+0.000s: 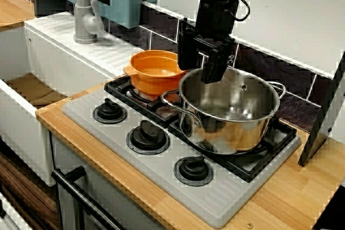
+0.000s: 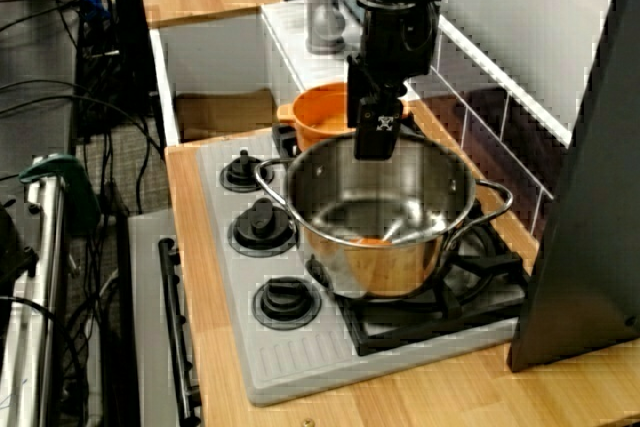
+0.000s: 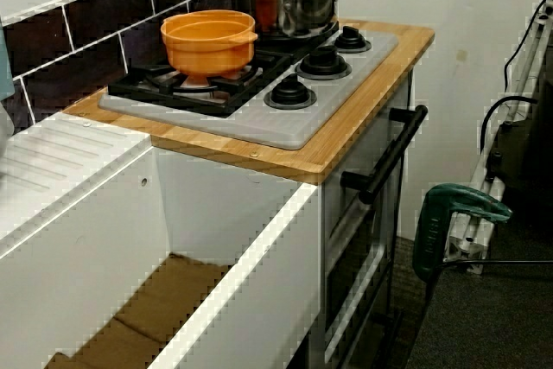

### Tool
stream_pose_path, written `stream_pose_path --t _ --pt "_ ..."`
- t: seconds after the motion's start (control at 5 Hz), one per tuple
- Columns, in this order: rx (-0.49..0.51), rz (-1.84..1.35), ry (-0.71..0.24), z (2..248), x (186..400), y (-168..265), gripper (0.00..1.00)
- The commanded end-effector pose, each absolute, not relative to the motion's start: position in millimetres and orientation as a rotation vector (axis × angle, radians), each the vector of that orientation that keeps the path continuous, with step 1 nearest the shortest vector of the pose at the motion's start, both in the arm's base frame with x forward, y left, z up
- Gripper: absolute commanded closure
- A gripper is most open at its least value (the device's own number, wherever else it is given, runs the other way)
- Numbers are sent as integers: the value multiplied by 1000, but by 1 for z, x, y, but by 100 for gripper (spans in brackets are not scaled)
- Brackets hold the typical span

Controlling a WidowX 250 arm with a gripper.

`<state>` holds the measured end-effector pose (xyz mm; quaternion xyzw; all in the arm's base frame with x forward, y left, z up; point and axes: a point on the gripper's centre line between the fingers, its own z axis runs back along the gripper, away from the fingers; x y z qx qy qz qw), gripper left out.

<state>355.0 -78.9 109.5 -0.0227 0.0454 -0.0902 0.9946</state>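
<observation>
black gripper [image 1: 199,68] upright above steel pot [image 1: 237,130]

Brightly and evenly lit from overhead across all 3 views. Soft shadows under steel pot [image 1: 237,133], bright glints on its wall. Blocky, jagged edges; mild softness throughout.

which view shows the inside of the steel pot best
The high view: it looks down onto the floor of the pot. The close front view shows mainly its inner wall; the low side view only its outside, far off.
</observation>
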Motion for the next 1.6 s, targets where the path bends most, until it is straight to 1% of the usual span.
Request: stream_pose_path --t 0.0,0.2,0.4,0.6,0.8,1.0,1.2,1.4 --pt "-45 -181 91 109 355 -79 0" --pt "-81 -193 54 138 359 -88 0" --pt "-100 -201 22 153 357 -87 0" --pt "-98 -210 -6 164 353 -78 0" --pt "-51 -201 -57 172 352 -62 0" --pt "-39 -159 -100 187 347 -38 0" --pt "-35 -124 -123 198 344 -25 0" --pt "-15 -125 -140 198 347 -14 0"
